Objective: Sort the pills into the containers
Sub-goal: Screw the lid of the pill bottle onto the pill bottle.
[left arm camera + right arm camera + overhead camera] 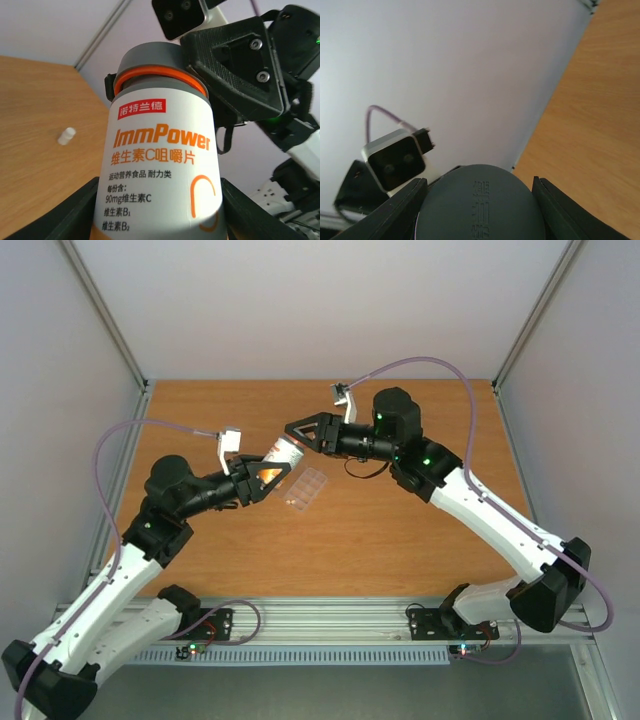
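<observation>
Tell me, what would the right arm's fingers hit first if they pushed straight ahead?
The grey cap, already between them; straight on lies its bottle, held in the left fingers.

Matt plastic, glossy label, smooth wood.
The orange-brown wooden desk (400, 530) looks smooth and satin. The white bottle (160, 165) wears a glossy printed label, and its round grey plastic cap (477, 205) is matt with embossed characters. The flat pill box (308, 488) is clear plastic. The left hand (268, 476) and right hand (300, 430) are matt black plastic.

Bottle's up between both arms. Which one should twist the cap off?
Right: the right gripper grips the grey cap; the left gripper clamps the bottle body as an anchor.
</observation>
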Motion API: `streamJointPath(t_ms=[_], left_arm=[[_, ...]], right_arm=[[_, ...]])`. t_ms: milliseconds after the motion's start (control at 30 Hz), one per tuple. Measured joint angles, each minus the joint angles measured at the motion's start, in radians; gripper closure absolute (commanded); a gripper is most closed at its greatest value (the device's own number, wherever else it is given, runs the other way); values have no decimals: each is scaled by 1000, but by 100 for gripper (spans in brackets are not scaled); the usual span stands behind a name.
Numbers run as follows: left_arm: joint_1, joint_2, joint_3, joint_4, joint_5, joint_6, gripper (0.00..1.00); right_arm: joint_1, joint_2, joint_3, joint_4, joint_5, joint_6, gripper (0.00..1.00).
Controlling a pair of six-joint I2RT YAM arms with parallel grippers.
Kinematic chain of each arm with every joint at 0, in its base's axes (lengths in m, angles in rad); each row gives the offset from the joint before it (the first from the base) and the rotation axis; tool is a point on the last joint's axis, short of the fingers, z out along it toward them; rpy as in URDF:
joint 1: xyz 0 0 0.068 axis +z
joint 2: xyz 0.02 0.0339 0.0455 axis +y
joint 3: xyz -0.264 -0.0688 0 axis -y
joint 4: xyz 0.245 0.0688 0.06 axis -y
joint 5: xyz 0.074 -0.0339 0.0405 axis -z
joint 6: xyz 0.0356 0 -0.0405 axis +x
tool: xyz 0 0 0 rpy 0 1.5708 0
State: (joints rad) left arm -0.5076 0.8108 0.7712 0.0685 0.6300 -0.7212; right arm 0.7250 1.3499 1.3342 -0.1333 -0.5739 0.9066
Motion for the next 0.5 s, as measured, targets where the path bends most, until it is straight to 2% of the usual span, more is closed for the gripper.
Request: streamJointPath(t_ms=[333, 500], left_arm=[[-19, 0, 2, -185, -143, 111, 100], [-38, -6, -1, -215, -221, 157, 100]], right_arm=[[18, 85, 44, -151, 115, -6, 99], [24, 116, 66, -179, 140, 40, 99]])
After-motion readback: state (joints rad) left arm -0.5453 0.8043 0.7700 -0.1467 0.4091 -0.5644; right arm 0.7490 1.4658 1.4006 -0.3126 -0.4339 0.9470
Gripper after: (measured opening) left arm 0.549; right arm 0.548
